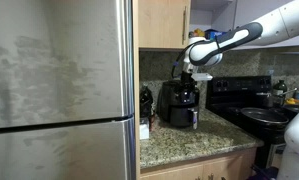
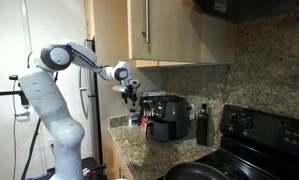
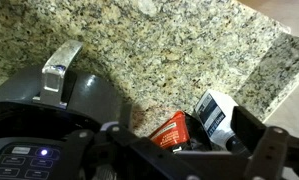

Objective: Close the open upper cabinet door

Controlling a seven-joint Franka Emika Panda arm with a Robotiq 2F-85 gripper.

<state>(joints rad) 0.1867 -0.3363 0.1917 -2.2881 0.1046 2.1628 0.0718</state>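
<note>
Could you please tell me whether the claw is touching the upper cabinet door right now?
No, in an exterior view the claw hangs well below the upper cabinet door, near the black appliance.

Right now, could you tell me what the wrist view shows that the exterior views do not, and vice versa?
Only the wrist view shows the appliance's lit control buttons and the printed label on a white box. Only the exterior views show the tan upper cabinets, the steel refrigerator, the stove and the arm. Both share the black appliance and the granite counter.
</note>
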